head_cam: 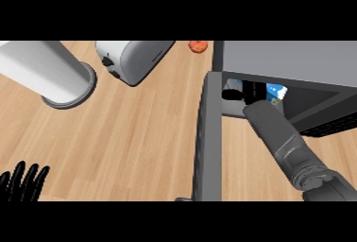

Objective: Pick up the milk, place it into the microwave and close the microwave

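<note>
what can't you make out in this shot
- Right hand: reaches into the microwave; its roof and the forearm hide the fingers, so its hold is unclear.
- Milk: only a blue-white sliver shows inside.
- Left hand: cut by the lower left edge.
- Door: seen edge-on, face hidden.
- Orange thing: too small to name.

No readable text, labels, brands or numbers anywhere. Blue-and-white print on milk (276, 90) inside microwave (293, 61): too small to make out.
</note>
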